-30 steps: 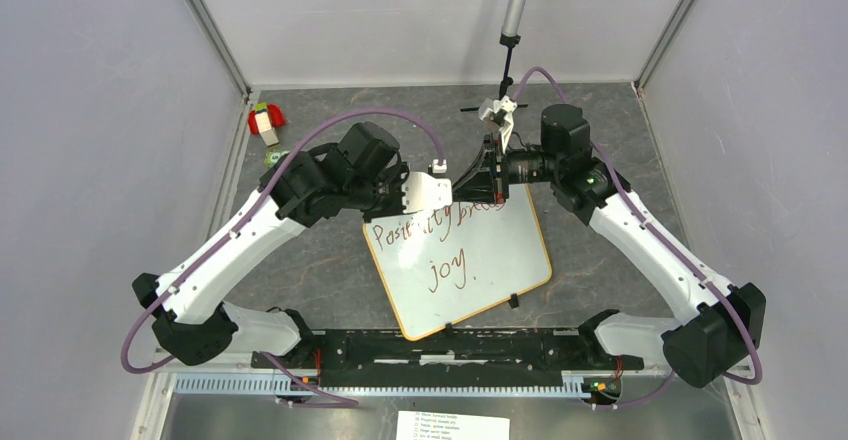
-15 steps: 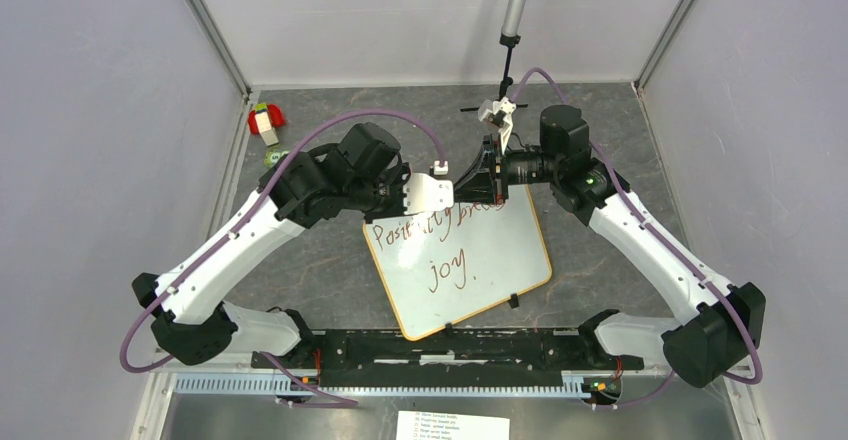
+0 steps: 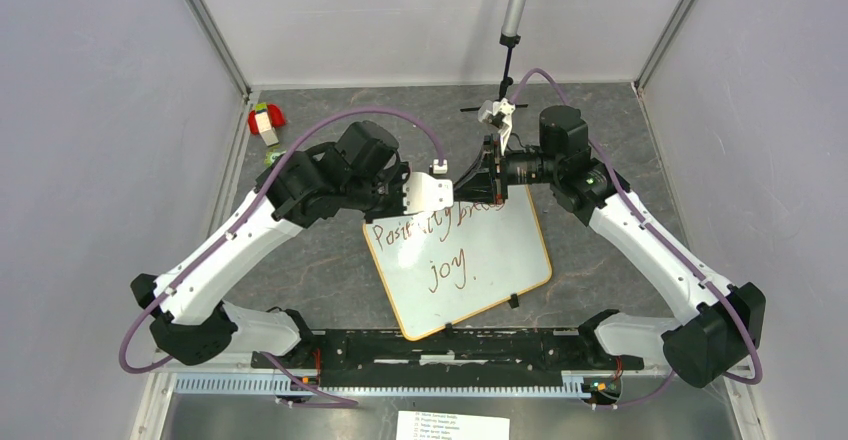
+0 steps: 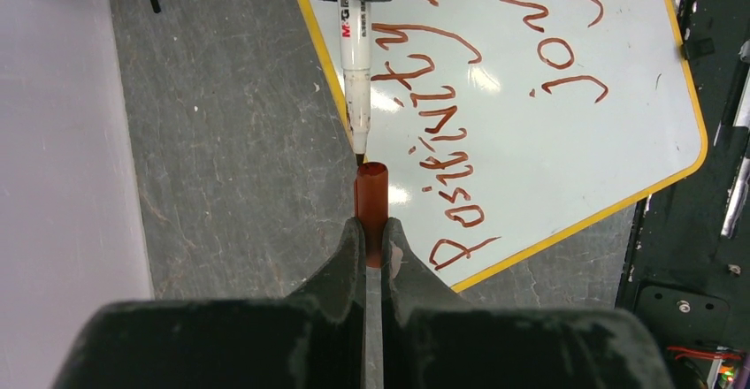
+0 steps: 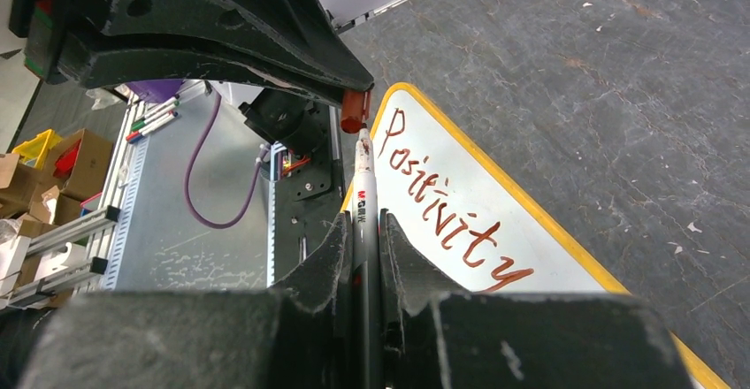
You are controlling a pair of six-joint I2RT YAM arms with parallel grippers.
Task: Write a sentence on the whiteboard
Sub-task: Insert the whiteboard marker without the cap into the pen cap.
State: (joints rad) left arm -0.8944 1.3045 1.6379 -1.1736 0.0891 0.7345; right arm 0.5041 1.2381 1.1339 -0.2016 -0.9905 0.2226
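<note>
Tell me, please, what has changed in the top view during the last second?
Nothing visibly changed. The left gripper keeps the red cap and the right gripper keeps the marker, its tip at the cap's mouth. The whiteboard and the sentence lie as before.

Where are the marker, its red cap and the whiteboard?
marker (image 4: 356, 71), left wrist view, on its white barrel.
red cap (image 4: 371, 196), left wrist view, on its side.
whiteboard (image 4: 575, 159), left wrist view, bare white surface.
</note>
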